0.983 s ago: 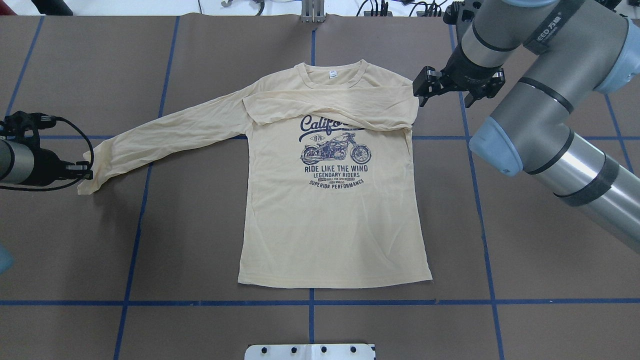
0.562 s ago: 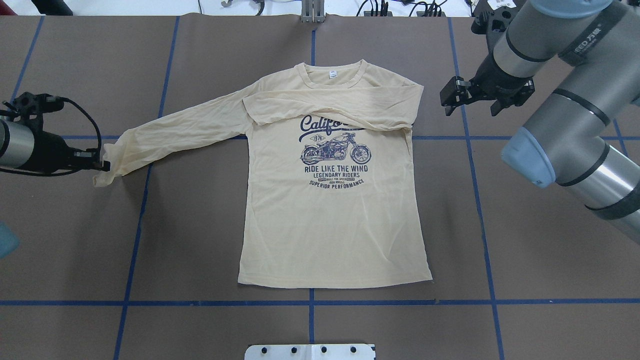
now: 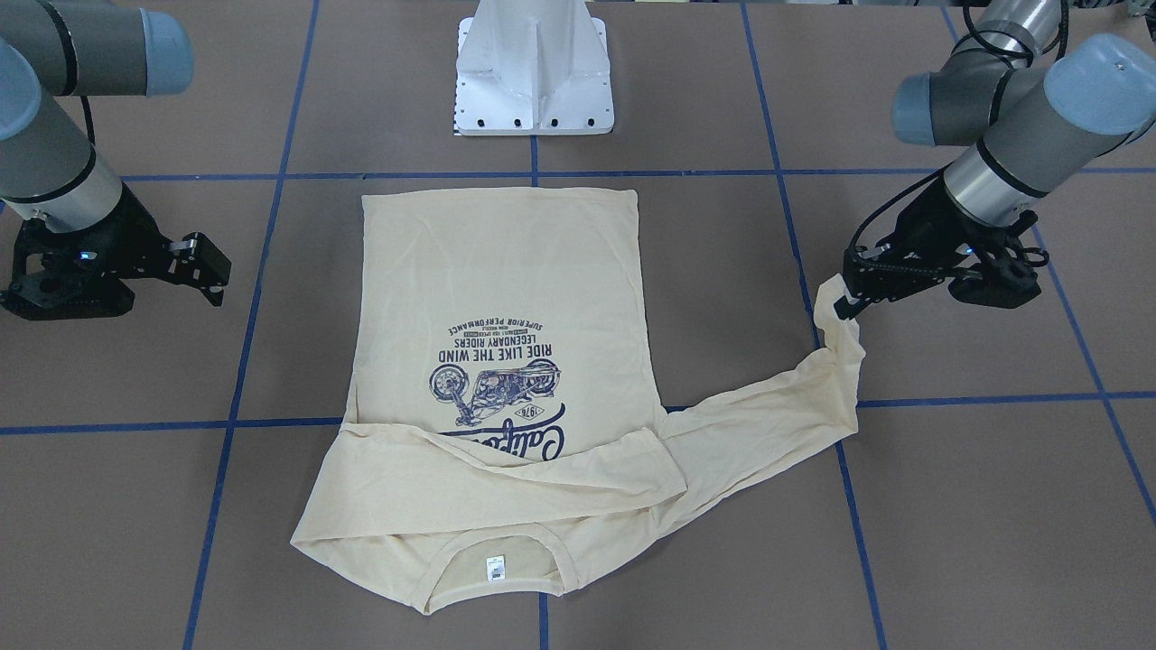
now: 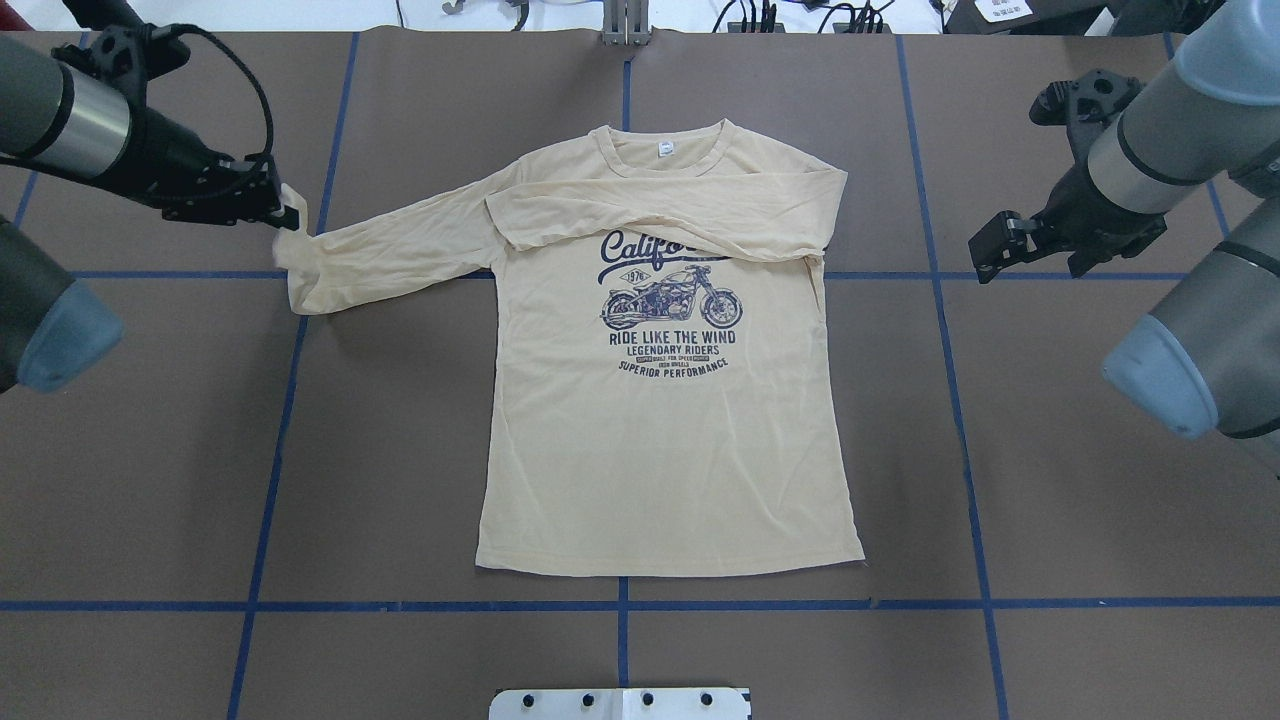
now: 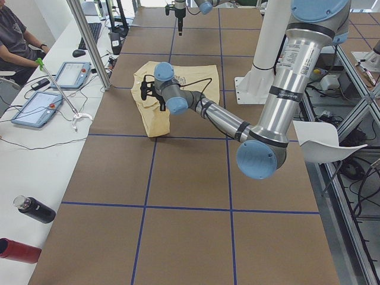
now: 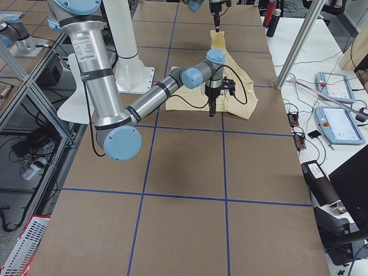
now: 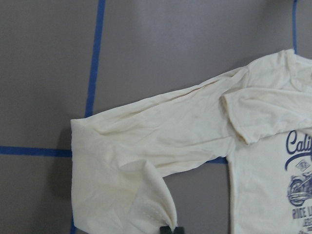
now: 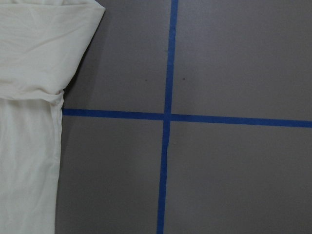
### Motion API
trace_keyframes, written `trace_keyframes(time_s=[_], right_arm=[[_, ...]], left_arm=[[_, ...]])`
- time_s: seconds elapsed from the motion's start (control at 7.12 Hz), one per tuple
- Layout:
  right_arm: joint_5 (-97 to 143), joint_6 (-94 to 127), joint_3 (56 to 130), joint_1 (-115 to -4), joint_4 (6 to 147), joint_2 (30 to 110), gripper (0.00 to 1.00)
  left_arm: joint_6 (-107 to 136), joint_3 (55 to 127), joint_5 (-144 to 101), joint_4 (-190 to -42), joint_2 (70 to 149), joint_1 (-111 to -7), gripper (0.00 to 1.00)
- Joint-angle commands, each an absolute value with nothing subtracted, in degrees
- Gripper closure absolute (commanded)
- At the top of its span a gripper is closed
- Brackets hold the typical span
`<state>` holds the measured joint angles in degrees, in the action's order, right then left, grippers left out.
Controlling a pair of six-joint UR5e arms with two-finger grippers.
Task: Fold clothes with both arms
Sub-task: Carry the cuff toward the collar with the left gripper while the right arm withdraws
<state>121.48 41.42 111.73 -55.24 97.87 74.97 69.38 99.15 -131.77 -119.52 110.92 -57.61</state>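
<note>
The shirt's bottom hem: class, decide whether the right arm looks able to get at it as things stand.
Probably yes. The right gripper is empty, beside the shirt, and only table shows between it and the hem. Nothing lies on the hem; the left gripper holds the far sleeve.

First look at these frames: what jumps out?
A cream T-shirt with a navy motorcycle print lies flat in the middle of the table, one sleeve already folded across its chest. The left gripper pinches the end of the other sleeve, raised at the shirt's side. The right gripper hangs over bare table on the opposite side, holding nothing.
</note>
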Motion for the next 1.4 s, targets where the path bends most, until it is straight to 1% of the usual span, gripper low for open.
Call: trace_keyframes(time_s=[0.0, 0.28, 0.42, 0.56, 0.7, 0.84, 0.98, 1.26], right_arm=[[121.4, 41.1, 112.5, -55.3, 97.7, 76.6, 0.00], [121.4, 41.1, 112.2, -55.2, 97.6, 76.6, 0.00], [121.4, 41.1, 112.1, -55.2, 97.6, 76.6, 0.00], [121.4, 41.1, 111.9, -55.1, 97.6, 76.6, 0.00], [121.5, 41.1, 111.9, -55.1, 97.6, 76.6, 0.00], [121.6, 41.1, 112.0, -55.2, 97.6, 76.6, 0.00], [121.6, 41.1, 111.9, -55.1, 97.6, 76.6, 0.00], [121.6, 41.1, 111.9, -55.1, 97.7, 76.6, 0.00]], left_arm=[[79.8, 96.3, -135.1, -119.1, 121.3, -57.6, 1.00], [83.0, 95.0, -137.5, -119.2, 127.8, -57.4, 1.00], [86.3, 92.3, -137.5, -120.3, 132.3, -57.2, 1.00], [89.6, 90.7, -137.8, -123.7, 135.0, -56.8, 1.00], [91.1, 86.3, -137.7, -127.6, 138.0, -55.0, 1.00], [91.3, 78.2, -137.6, -130.9, 143.4, -54.8, 1.00], [91.3, 74.5, -137.5, -133.1, 145.4, -54.8, 1.00], [91.3, 74.0, -137.3, -133.9, 146.3, -53.1, 1.00]])
